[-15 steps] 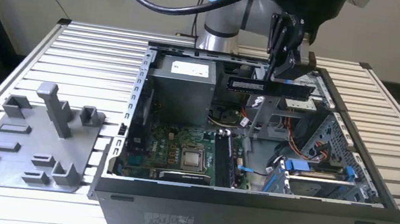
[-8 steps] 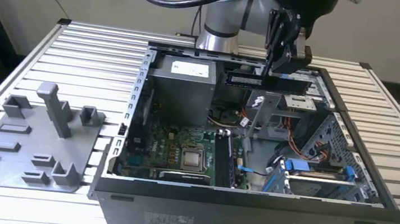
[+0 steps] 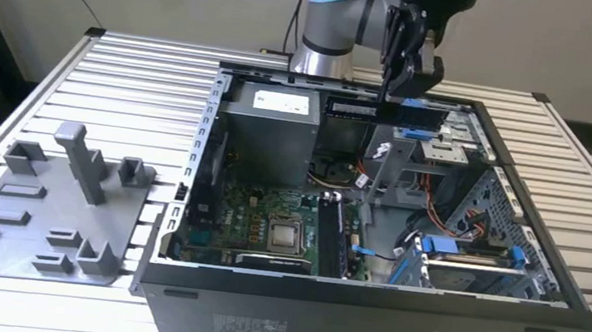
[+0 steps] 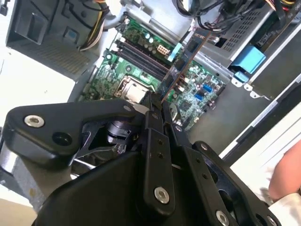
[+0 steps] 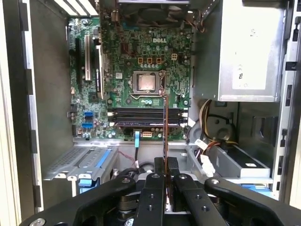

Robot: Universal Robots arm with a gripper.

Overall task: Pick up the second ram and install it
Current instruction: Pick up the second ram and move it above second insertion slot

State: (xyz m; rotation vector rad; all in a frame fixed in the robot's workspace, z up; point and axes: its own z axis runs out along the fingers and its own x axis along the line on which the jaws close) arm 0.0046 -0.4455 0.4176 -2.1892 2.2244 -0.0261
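Observation:
My gripper hangs over the back part of the open computer case, shut on the second ram. The stick is a thin dark board with a pale label, held level above the case. In the second wrist view the ram sticks out from my gripper over the green motherboard. Seen edge-on in the first wrist view, the ram rises from my gripper and lines up across the long black memory sockets, well above them. The motherboard lies on the case floor.
A grey power supply fills the case's back corner. A drive cage with blue clips and loose cables sit at the exterior view's right. A grey plastic tray with blocks lies outside the case. A person's hand shows by the case.

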